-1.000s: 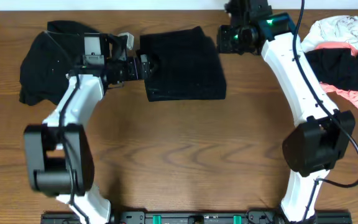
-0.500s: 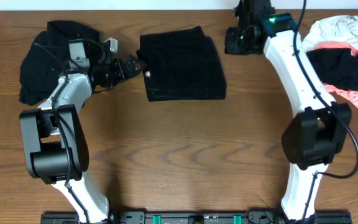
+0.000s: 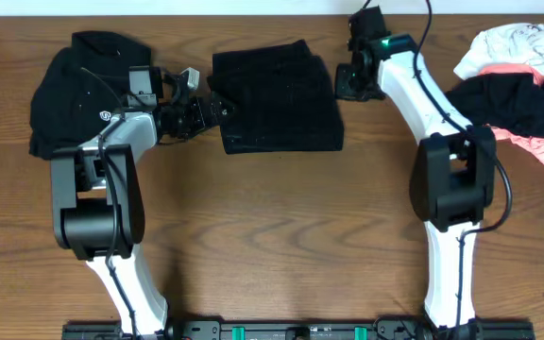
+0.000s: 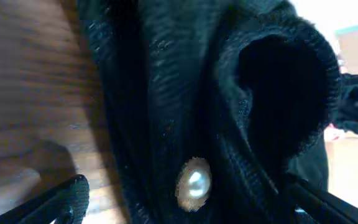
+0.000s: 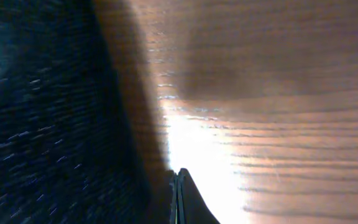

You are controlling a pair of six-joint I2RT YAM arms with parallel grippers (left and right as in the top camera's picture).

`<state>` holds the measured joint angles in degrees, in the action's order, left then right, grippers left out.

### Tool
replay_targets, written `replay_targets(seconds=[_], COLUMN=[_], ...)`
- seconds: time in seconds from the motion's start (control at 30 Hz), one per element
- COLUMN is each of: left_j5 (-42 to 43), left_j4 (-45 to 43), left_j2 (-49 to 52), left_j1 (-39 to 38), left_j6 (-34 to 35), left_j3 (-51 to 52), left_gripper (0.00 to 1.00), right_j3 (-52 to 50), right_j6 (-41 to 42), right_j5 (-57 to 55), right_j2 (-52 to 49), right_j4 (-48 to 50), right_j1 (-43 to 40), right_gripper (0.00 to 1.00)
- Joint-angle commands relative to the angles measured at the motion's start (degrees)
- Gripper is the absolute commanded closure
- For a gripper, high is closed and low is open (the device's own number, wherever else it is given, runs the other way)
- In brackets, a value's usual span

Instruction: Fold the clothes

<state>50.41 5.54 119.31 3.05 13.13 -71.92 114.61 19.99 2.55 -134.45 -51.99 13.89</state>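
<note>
Snagging is the risk I am watching most. The left jaws are standing wide at the left edge of the folded black garment (image 3: 277, 94), which is lying in the upper middle of the overhead frame on the table (image 3: 272, 227). In the left wrist view a rolled knit hem and a pale round button (image 4: 192, 183) are sitting between the two fingers (image 4: 67, 196). A close from here would be biting whatever layers are in reach. If it is catching only the top layer, or the button, a pull would be dragging the fold open instead of shifting the whole piece.

The right jaws are pressed shut on nothing, hovering just beside the garment's right edge. The right wrist view is showing dark fabric at left and bare wood at right, and I cannot tell whether the tips are touching the table. A sideways push from there would be rumpling that edge.

A black heap (image 3: 69, 94) is lying at upper left, just beside the left arm (image 3: 121, 142), whose elbow could be sweeping it. The unfolded pile (image 3: 522, 85) of white, pink and black is lying at upper right, well apart.
</note>
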Motion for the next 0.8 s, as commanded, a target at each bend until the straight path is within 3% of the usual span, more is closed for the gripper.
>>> replay_targets(seconds=[0.0, 0.43, 0.77], left_j5=[4.33, 9.16, 2.86], left_j4=[-1.57, -4.96, -3.78], left_j2=[1.18, 1.27, 1.27], left_j1=[-0.04, -0.07, 1.66], left_j6=[0.94, 2.64, 2.43], left_j3=[-0.02, 0.02, 0.20], left_gripper=[0.02, 0.02, 0.02], right_j3=[-0.04, -0.04, -0.04], right_j6=[2.19, 2.73, 2.73], right_j5=[-0.92, 2.43, 2.43], right_j2=[-1.92, -5.09, -5.09], right_j4=[0.68, 2.29, 2.10], right_j1=[-0.42, 0.79, 1.44], right_gripper=[0.99, 0.99, 0.99])
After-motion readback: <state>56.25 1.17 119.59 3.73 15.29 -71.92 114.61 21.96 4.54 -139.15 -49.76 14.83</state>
